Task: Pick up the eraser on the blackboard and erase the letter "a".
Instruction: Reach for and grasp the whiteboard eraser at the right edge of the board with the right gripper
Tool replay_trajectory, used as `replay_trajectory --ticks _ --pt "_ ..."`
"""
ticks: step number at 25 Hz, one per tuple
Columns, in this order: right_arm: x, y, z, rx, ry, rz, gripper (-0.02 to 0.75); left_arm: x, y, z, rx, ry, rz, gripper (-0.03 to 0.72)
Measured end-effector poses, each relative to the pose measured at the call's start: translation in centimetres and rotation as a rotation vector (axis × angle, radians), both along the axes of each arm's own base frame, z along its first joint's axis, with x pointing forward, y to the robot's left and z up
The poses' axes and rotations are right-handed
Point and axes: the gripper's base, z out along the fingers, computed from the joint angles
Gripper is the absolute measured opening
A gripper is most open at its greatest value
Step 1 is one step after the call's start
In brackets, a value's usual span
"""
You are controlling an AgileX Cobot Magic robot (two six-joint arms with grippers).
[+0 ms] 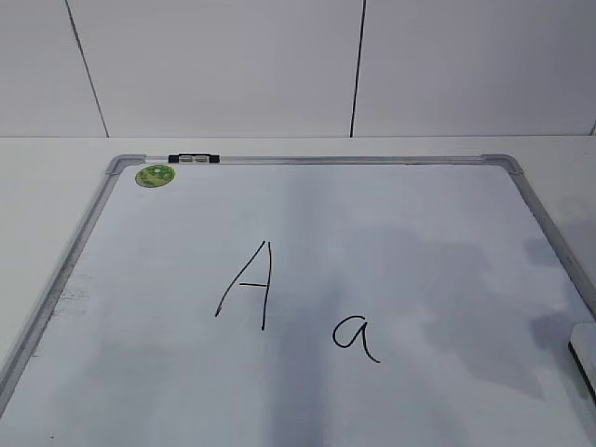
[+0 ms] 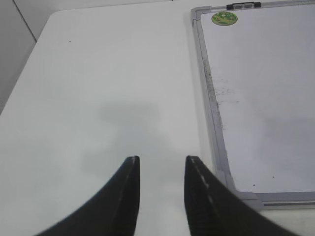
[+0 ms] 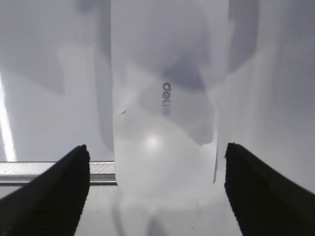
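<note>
Straddling the white rounded-rectangular plastic eraser, the right gripper hangs with its black fingers spread wide, one on each long side and neither touching it. The eraser lies directly ahead of and below this gripper, partly over the grey aluminium frame of the large white dry-erase blackboard; in the exterior view only its corner shows. It looks light and rigid, with a glossy, probably slippery shell, so a firm squeeze across the narrow width near mid-length should hold it flat. The handwritten lowercase letter "a" sits unerased. The left gripper idles, slightly parted and empty, above the bare white tabletop.
</note>
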Motion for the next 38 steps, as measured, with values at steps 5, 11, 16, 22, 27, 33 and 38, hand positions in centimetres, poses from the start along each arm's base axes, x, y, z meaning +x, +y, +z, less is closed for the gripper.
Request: replay_trajectory --ticks 5,11,16,22,27,33,38 --pt "1.2 0.1 -0.1 0.002 0.004 -0.014 0.675 0.0 0.0 0.0 0.0 0.0 0.0 0.235" --pt "2.0 0.0 -0.6 -0.005 0.029 -0.036 0.675 0.0 0.0 0.0 0.0 0.0 0.0 0.235" --pt "2.3 0.0 -1.2 -0.014 0.057 -0.045 0.675 0.0 0.0 0.0 0.0 0.0 0.0 0.235" --pt "2.4 -0.2 -1.2 -0.029 0.053 -0.057 0.675 0.0 0.0 0.0 0.0 0.0 0.0 0.235" --pt "2.6 -0.3 -1.3 -0.041 0.035 -0.065 0.675 0.0 0.0 0.0 0.0 0.0 0.0 0.235" --pt "3.0 -0.3 -1.9 -0.044 0.062 -0.068 0.675 0.0 0.0 0.0 0.0 0.0 0.0 0.235" --pt "3.3 -0.3 -2.5 -0.046 0.086 -0.067 0.675 0.0 0.0 0.0 0.0 0.0 0.0 0.235"
